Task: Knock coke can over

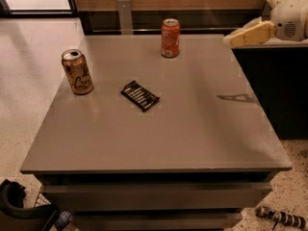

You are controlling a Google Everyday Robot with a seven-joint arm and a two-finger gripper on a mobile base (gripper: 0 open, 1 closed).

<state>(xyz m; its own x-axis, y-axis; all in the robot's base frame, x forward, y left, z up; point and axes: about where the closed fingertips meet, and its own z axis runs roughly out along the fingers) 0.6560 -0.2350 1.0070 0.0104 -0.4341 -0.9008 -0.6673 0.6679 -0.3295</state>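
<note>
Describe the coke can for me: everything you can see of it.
The coke can is an orange-red soda can, metal by its look, with a silver top and whitish side markings. It stands upright near the far edge of the grey table, touching only the tabletop. The gripper hangs further right in the view, apart from it.

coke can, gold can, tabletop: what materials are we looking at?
Coke can: likely thin metal, with an orange-red printed wall and a bare silver top. Gold can: same look, glossy gold print, silver rim. Table: grey, smooth matte, probably laminate. Gripper, over the table's far right corner: cream shell, probably plastic.
</note>
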